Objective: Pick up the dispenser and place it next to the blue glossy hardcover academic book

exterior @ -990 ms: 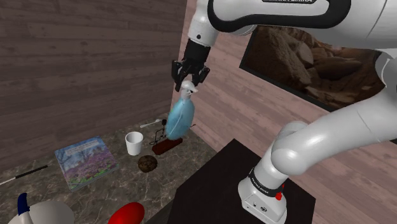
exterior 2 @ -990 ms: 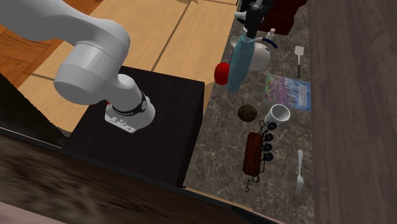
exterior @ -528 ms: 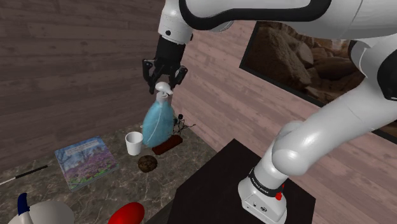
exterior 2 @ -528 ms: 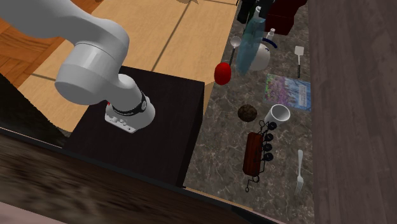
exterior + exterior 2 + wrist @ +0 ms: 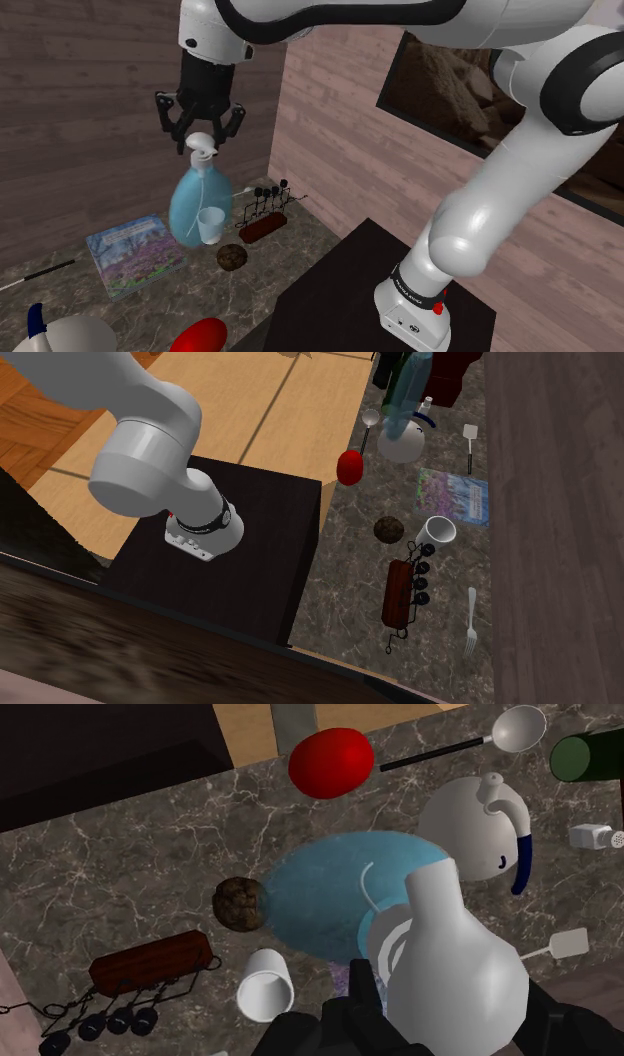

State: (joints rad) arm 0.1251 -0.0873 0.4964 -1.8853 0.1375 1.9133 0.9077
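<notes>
Over the worktop point(image 5: 150, 300): dispenser point(image 5: 198, 205) hangs high, touching nothing.
Book point(image 5: 133, 255): lies flat, near the cup.
Claw point(image 5: 203, 140): clamped on its white pump head.
Cup point(image 5: 440, 530): keep clear; lower upright onto bare worktop beside book.

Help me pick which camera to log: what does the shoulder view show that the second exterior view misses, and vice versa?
Shoulder view, not the exterior: the framed picture on the wall. Exterior, not the shoulder: the ladle. Both: the lifted dispenser, book, cup, rack, brown ball and stand.
</notes>
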